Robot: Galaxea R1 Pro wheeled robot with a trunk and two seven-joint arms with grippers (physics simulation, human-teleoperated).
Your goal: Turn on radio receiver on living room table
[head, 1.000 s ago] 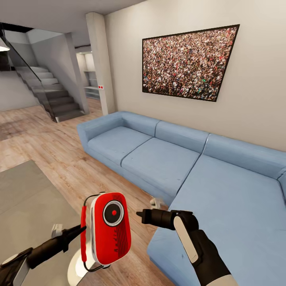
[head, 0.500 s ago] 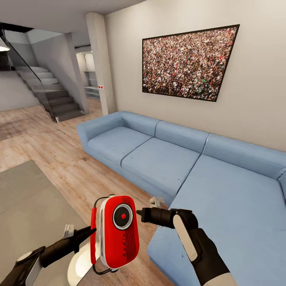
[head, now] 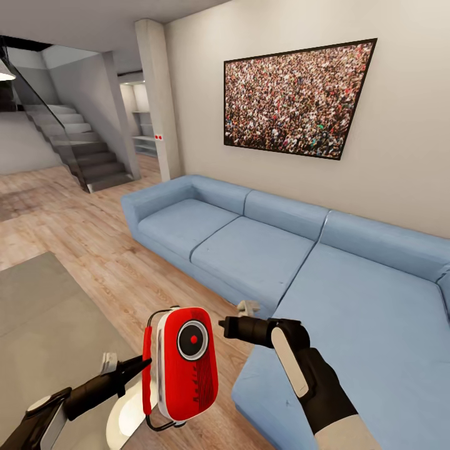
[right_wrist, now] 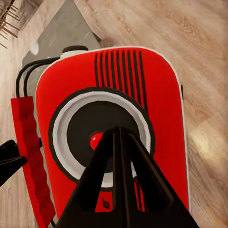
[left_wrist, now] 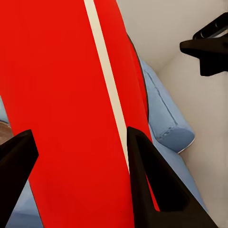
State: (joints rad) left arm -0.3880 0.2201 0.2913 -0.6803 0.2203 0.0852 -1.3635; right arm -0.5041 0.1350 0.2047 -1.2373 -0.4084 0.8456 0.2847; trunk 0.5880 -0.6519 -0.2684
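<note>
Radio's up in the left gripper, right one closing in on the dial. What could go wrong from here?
1. The right gripper, fingers together, aims at the radio receiver's red centre button; a slight offset would hit the black dial ring.
2. The left gripper holds the radio by its handle in mid-air, off the table; a push may tilt or slip it.

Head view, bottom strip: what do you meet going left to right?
Grey table → left tool → red radio receiver → right tool → light-blue sofa.
</note>
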